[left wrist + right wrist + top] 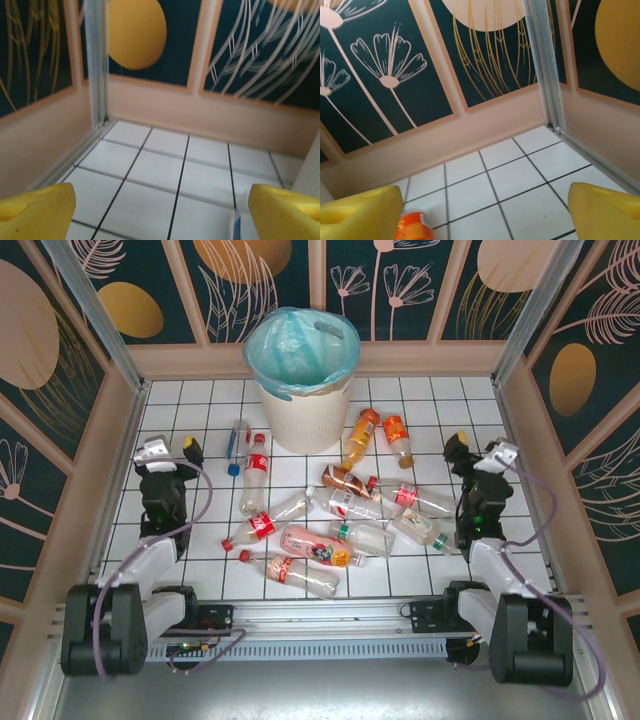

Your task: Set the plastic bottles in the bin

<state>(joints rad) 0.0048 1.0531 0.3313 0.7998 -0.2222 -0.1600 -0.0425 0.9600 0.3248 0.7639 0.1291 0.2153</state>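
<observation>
Plainly, the left gripper (160, 210) and right gripper (485, 210) both gape wide, holding and touching nothing.

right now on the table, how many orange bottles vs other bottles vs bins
orange bottles: 2
other bottles, clear, red-labelled or pink: about 10, as the pile overlaps
bin: 1
total: about 13

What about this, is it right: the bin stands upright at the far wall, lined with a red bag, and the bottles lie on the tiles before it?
No. The top external view shows the bag is light teal, not red. The bin does stand upright, with the bottles on the tiles before it.
</observation>
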